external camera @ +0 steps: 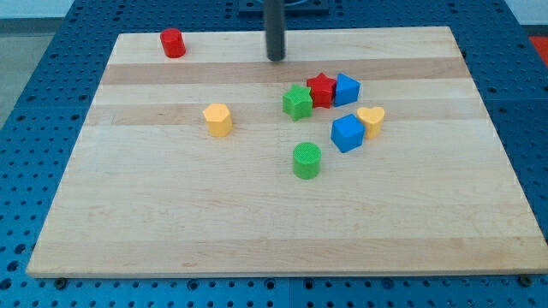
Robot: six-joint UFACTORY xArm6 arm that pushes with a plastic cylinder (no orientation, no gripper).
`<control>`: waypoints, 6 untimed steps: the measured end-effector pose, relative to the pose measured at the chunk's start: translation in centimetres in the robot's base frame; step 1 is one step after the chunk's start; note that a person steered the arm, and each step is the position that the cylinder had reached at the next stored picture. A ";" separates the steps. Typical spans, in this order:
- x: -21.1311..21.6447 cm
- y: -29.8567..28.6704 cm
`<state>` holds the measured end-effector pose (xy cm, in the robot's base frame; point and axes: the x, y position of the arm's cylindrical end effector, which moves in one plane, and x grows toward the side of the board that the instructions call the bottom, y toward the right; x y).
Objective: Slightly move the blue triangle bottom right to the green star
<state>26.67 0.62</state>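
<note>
My tip (275, 58), a bare rod with no pincer to open or close, hovers far of the green star (297, 102). Right of it past the red star (321, 89) sits the blue triangle (346, 89), touching red; pushing risks dragging it along. Its heading is unclear.

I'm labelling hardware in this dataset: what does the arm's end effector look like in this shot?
Only a straight, dark rod shows, smooth and cylindrical, nearly black, with a faint sheen along its side. It ends in a blunt, flat-looking tip, my tip. No cables, markings or jaws are visible; a dark mount at the view's top is cut off.
</note>
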 end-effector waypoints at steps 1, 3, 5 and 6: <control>2.7 3.9; 6.5 11.5; 7.1 11.2; 6.7 10.7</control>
